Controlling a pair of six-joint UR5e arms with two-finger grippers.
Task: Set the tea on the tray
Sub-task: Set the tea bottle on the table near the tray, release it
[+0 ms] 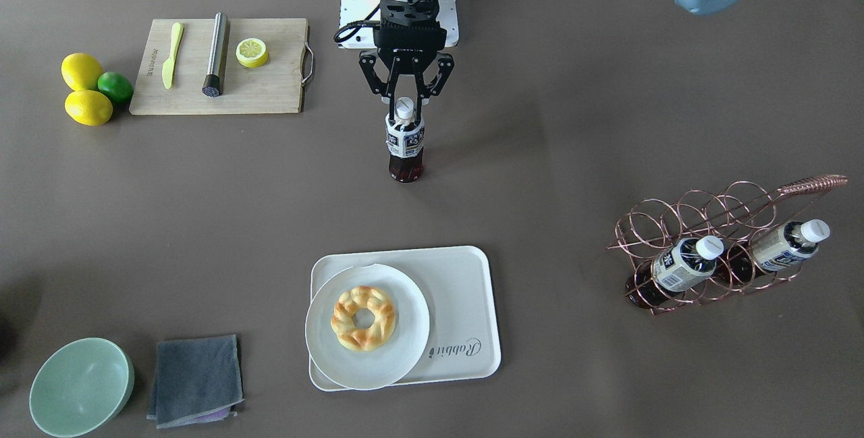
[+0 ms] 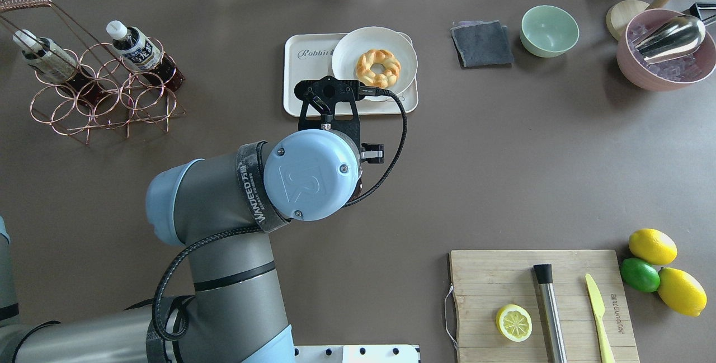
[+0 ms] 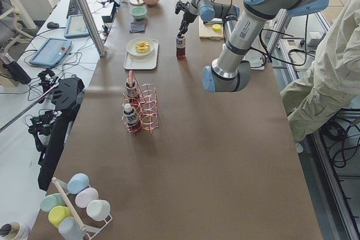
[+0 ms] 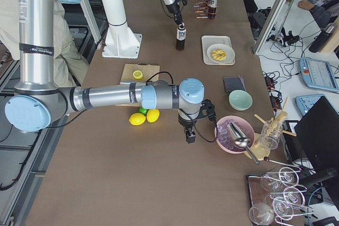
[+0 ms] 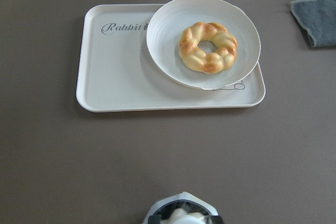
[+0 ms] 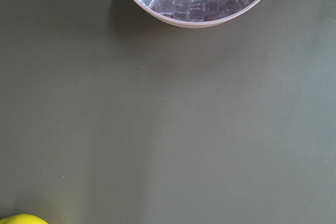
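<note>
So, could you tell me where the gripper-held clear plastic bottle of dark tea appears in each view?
Front-facing: clear plastic tea bottle, upper centre.
Overhead: hidden under left arm.
Exterior left: bottle, top centre.
Exterior right: bottle, top centre.
Left wrist: its cap, bottom edge.
Right wrist: absent.
Landmark: off-white rectangular plastic tray nearby.

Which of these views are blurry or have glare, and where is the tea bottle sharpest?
Front-facing view: even, soft light, the tea bottle sharp in the left end effector, faint shadow beside it. Left wrist view: the tray is in focus, the bottle cap at the bottom edge blurred. Overhead view: the arm hides the bottle; glare on the metal scoop.
</note>
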